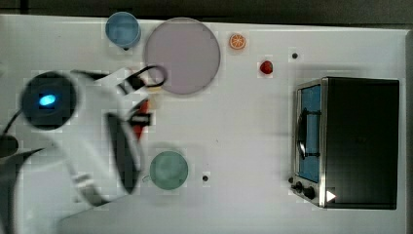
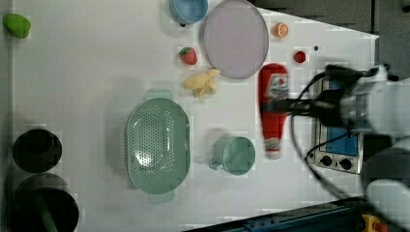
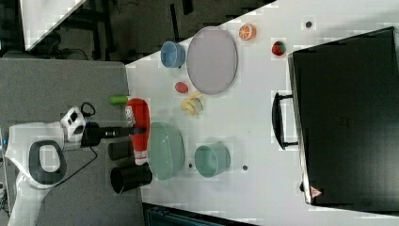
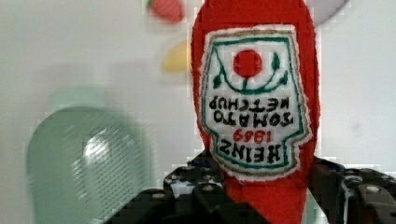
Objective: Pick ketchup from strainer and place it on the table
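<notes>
Ketchup (image 4: 254, 102), clamped in the gripper (image 2: 283, 106), hangs above the white table (image 2: 87, 72), clear of the strainer (image 2: 157, 145).

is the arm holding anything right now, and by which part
Yes, the gripper holds the ketchup, its jaws closed across the bottle's middle, near the lower edge of its label.

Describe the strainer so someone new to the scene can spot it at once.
In the left view, start from the big lilac plate on the white table; below it lies a yellow banana toy, and just beneath that sits the strainer. It is a pale green oval with a perforated centre, larger than the plain teal cup on the left view's right.
</notes>
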`<act>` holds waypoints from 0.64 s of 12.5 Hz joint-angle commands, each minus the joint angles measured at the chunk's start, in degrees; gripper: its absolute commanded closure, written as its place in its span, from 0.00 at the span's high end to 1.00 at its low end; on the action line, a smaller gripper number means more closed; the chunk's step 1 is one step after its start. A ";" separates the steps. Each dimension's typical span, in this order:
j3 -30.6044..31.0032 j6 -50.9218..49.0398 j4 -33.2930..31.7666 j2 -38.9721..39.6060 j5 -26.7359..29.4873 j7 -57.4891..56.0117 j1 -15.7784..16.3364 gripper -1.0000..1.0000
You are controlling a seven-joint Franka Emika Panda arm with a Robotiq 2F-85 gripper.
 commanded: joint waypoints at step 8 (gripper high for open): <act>-18.17 0.83 -4.89 -1.45 0.99 -19.65 -4.43 0.56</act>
